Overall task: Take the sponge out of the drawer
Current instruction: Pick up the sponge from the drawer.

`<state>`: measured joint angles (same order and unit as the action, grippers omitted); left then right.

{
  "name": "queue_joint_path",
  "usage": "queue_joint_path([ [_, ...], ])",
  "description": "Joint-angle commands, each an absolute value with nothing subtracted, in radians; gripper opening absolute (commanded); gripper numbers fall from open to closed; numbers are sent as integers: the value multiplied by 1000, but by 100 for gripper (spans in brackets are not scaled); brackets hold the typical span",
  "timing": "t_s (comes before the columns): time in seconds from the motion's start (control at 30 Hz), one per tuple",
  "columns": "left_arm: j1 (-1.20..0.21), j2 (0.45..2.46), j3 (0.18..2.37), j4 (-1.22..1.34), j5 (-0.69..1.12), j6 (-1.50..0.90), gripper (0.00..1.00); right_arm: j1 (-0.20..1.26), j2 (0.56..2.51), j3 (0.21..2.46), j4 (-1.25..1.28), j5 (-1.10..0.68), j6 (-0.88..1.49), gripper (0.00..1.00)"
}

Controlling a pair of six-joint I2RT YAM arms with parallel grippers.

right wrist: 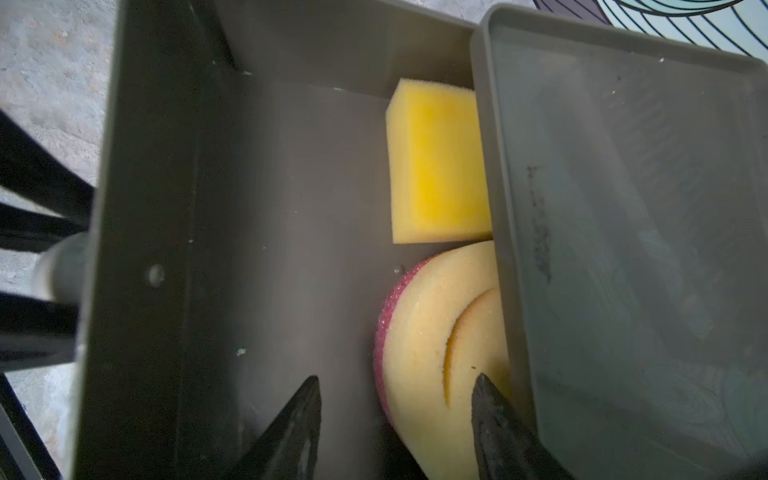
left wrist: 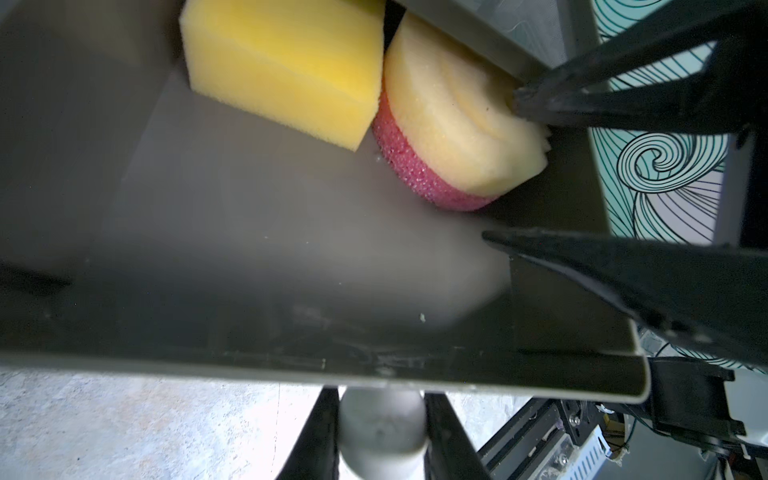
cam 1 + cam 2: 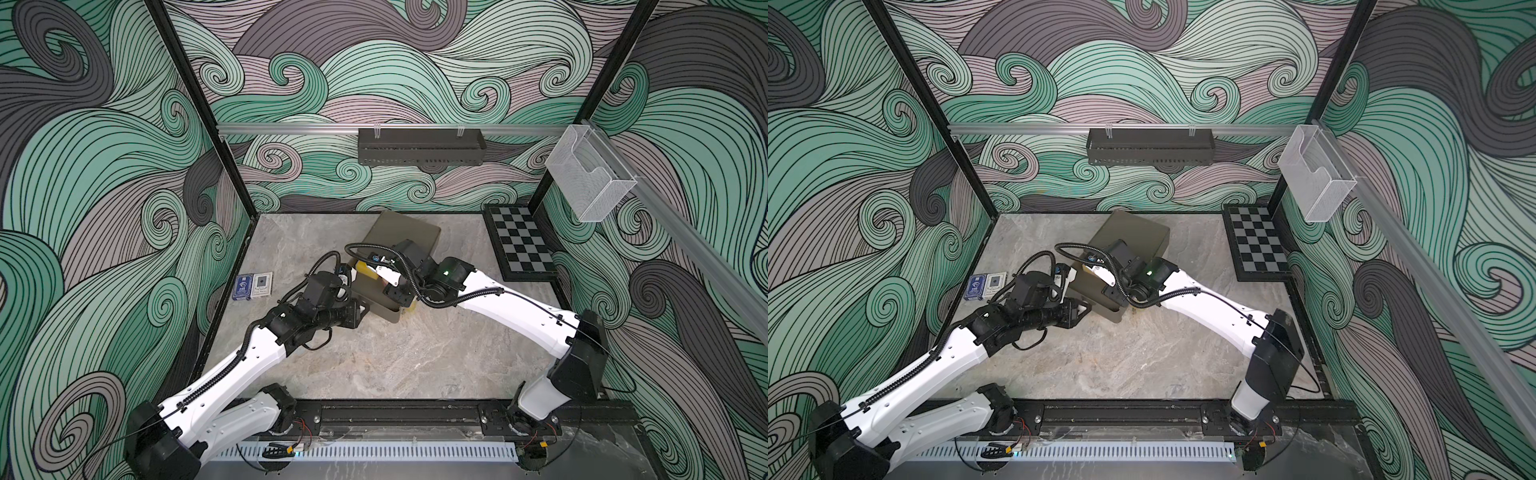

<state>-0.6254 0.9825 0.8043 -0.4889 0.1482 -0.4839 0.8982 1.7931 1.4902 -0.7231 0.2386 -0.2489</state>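
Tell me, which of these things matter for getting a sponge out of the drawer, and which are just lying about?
Job: drawer, its knob in the left fingers, yellow sponge, round pink-backed sponge, open right fingers.
Lying about: card boxes, chessboard, black wall basket, clear holder.

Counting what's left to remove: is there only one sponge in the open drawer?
No, the right wrist view shows two in the drawer: a yellow block sponge and a round pink-backed sponge.

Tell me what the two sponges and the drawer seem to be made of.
Yellow block sponge: matte open-cell foam, porous. Round sponge: pale foam over pink, glittery mesh scrubbing layer. Drawer: smooth olive-grey, dull sheen, thin walls; plastic or painted metal, can't tell.
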Motion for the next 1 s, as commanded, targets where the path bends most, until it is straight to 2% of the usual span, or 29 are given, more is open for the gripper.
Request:
queue_joint_path([
  [0.0, -630, 981, 861, -461, 158, -494, 10, 903, 1823, 1504, -683, 247, -255, 57],
  [0.1, -630, 975, 862, -466, 161, -494, 10, 898, 1843, 1506, -676, 259, -253, 55],
  [0.23, -630, 962, 854, -473, 156, -490, 11, 893, 1861, 1509, -662, 268, -243, 43],
  [0.33, -630, 953, 844, -471, 154, -493, 11, 889, 1865, 1514, -654, 273, -239, 30],
  [0.5, -630, 947, 820, -460, 150, -497, 11, 884, 1858, 1516, -653, 270, -228, 0],
  [0.73, -630, 961, 782, -431, 143, -499, 11, 884, 1756, 1491, -664, 175, -212, 0],
  [0.97, -630, 988, 751, -406, 144, -509, 11, 879, 1582, 1452, -699, -161, -159, 0],
])
